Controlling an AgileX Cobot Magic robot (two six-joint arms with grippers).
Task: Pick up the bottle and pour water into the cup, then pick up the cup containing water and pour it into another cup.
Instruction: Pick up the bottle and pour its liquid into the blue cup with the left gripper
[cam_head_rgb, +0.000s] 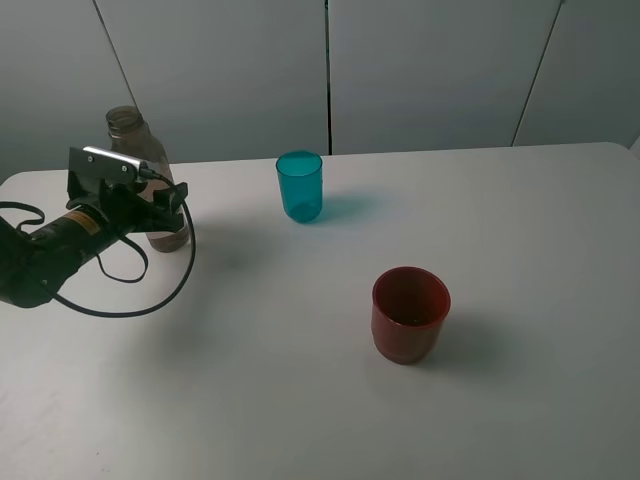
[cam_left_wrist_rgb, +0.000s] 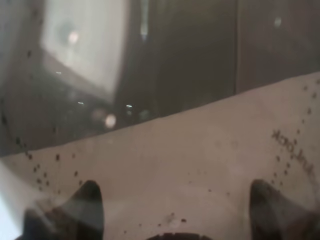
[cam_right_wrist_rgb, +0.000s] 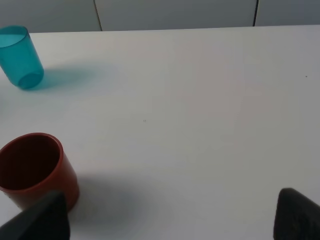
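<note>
Far left, my left gripper (cam_head_rgb: 168, 207) clamps the upright bottle (cam_head_rgb: 130, 135) at its lower body. The teal cup (cam_head_rgb: 299, 186) stands upper centre, the red cup (cam_head_rgb: 410, 313) lower right of it. My right gripper (cam_right_wrist_rgb: 170, 202) gapes empty over the table (cam_head_rgb: 300, 410).

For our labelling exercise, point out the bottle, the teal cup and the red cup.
bottle (cam_head_rgb: 140, 142): exterior high view, on its shoulder.
teal cup (cam_head_rgb: 300, 195): exterior high view, on its side wall.
red cup (cam_head_rgb: 408, 340): exterior high view, on its outer wall.

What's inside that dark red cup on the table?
The red cup shows only its dark inner wall, with nothing visible in it. Its near wall covers part of the bottom.
</note>
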